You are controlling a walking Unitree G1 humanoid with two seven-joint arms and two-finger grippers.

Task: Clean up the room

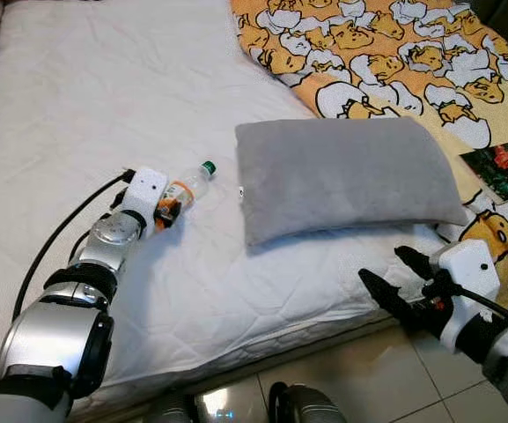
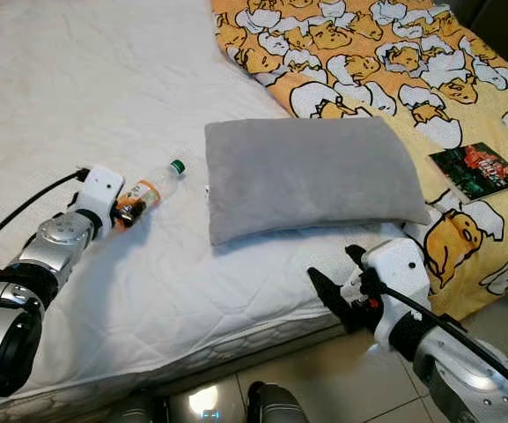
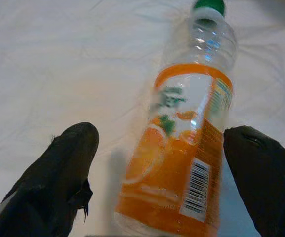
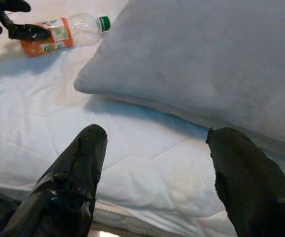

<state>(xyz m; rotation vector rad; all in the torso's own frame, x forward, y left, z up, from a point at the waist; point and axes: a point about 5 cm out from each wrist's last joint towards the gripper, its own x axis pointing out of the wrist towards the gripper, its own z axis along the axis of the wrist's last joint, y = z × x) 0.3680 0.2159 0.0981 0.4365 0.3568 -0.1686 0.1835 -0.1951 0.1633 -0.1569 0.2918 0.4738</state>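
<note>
A nearly empty plastic drink bottle (image 3: 189,133) lies on the white bed (image 1: 104,106). The left gripper (image 3: 162,173) has its jaws spread astride the bottle's labelled lower body. It looks light, smooth, crushable; grip mid-label, gently. The right gripper (image 4: 154,182) hangs with jaws spread.

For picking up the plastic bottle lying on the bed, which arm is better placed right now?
Left. The left gripper already has its open fingers on either side of the bottle on the mattress. The right gripper hovers open at the bed's edge, below the grey pillow, far from it.
</note>
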